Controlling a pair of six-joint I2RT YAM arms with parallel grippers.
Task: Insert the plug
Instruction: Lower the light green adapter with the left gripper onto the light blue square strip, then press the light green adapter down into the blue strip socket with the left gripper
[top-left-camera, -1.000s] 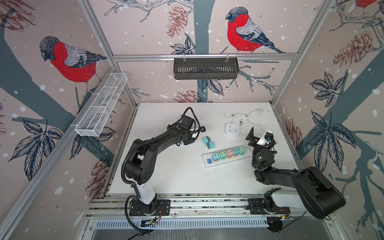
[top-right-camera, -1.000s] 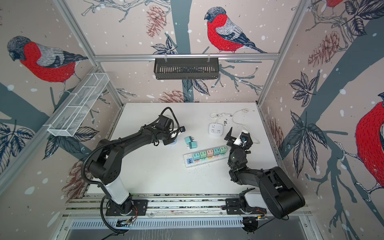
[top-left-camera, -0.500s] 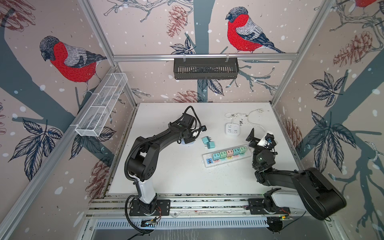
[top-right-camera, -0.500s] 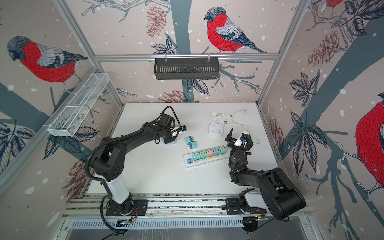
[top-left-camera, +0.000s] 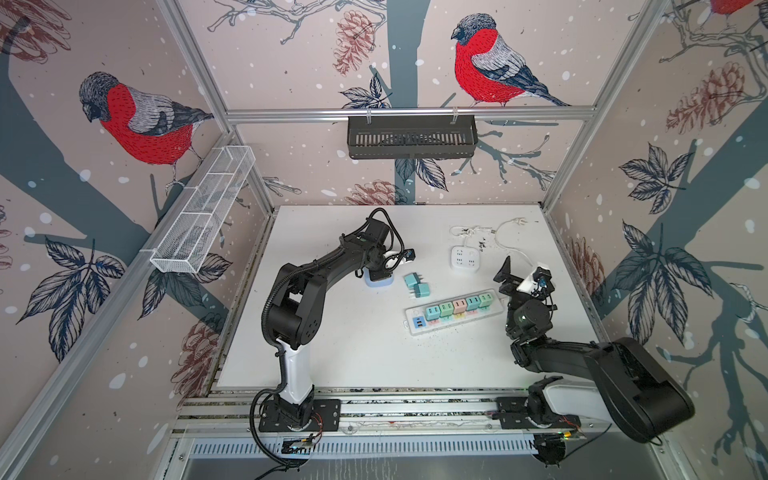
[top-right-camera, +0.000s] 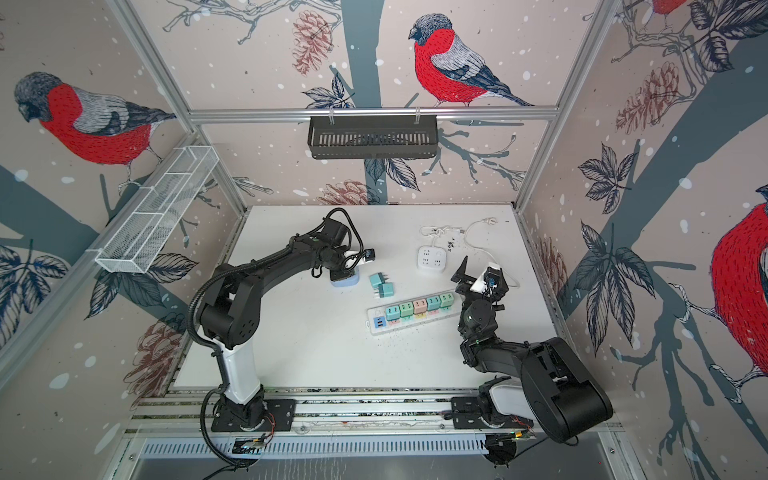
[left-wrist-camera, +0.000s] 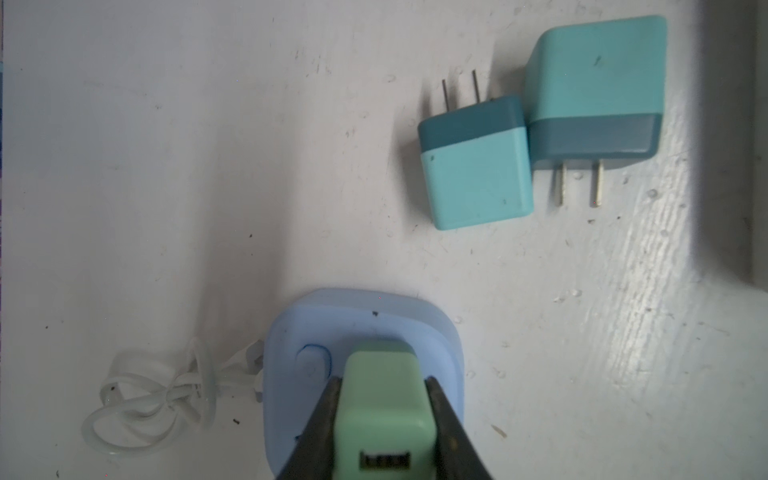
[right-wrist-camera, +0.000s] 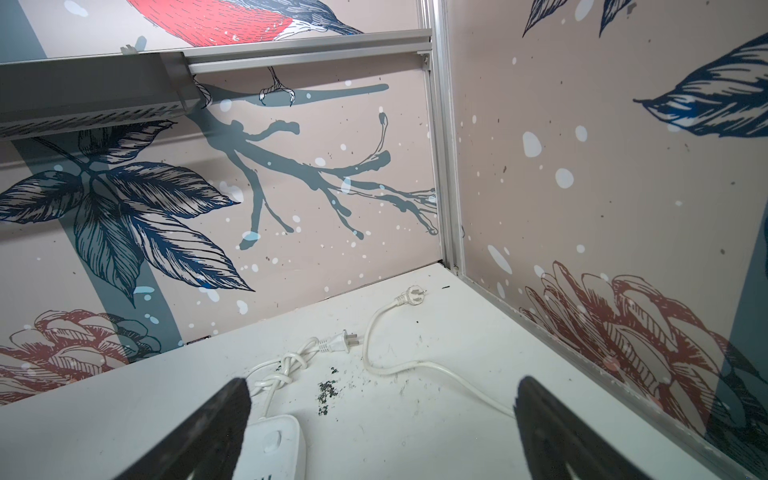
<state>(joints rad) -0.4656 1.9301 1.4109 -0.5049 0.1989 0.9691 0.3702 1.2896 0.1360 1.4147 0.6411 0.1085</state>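
My left gripper is shut on a mint green plug, its USB port facing the camera. The plug stands on the top face of a light blue socket cube, and its prongs are hidden beneath it. In both top views the left gripper hangs over this cube near the table's middle. My right gripper is open and empty, raised at the right side.
Two teal plugs lie loose beside the blue cube. A white power strip holds several coloured plugs. A white socket cube and its knotted cord lie near the back right.
The left gripper has shifted slightly over the blue cube with the green plug in it. The right arm has shifted slightly to the right.
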